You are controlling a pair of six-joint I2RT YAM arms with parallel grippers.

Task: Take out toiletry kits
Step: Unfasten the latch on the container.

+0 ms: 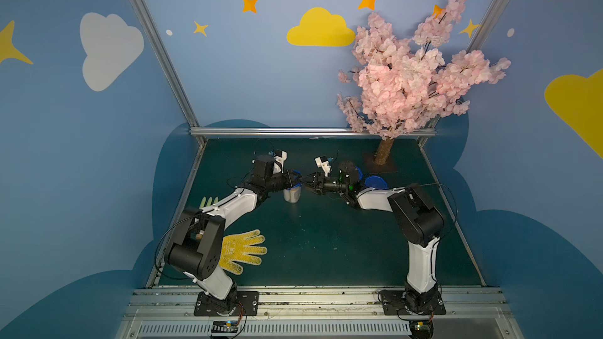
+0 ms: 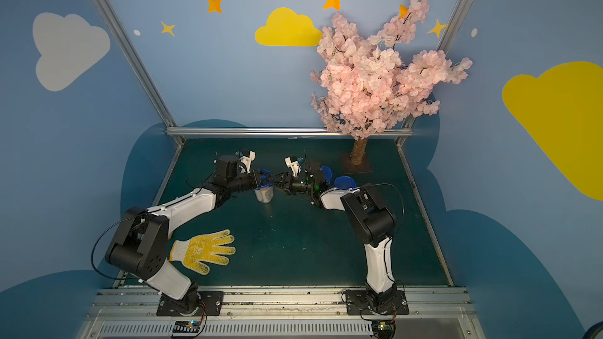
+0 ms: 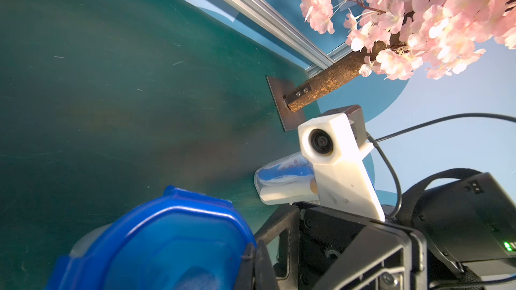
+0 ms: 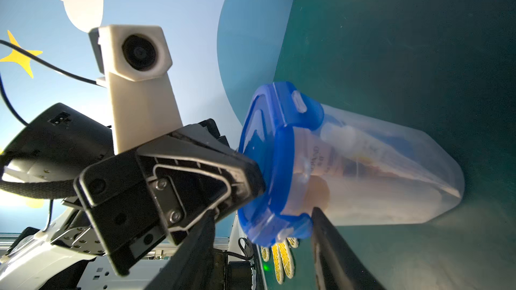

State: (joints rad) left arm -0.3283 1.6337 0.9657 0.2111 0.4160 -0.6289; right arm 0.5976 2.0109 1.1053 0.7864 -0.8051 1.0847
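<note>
A clear jar [image 1: 292,194] [image 2: 264,195] with a blue lid [image 4: 275,160] stands mid-table. The toiletry kit [image 4: 343,146] shows through its wall: white tubes and bottles, blurred. My left gripper [image 1: 296,177] [image 3: 255,249] is shut on the lid's rim, with the blue lid [image 3: 167,246] filling the near part of the left wrist view. My right gripper [image 1: 305,182] [image 4: 262,246] comes in from the other side. It is open, its fingers [image 4: 329,246] astride a lid tab [image 4: 279,230]. A second jar [image 3: 279,188] holding another kit [image 3: 282,175] stands behind the right wrist.
One more blue-lidded jar stands behind the right arm. The blossom tree's trunk [image 1: 383,153] rises at the back right. A yellow glove [image 1: 243,251] [image 2: 205,251] lies front left, and a paler glove [image 1: 208,202] lies partly under the left arm.
</note>
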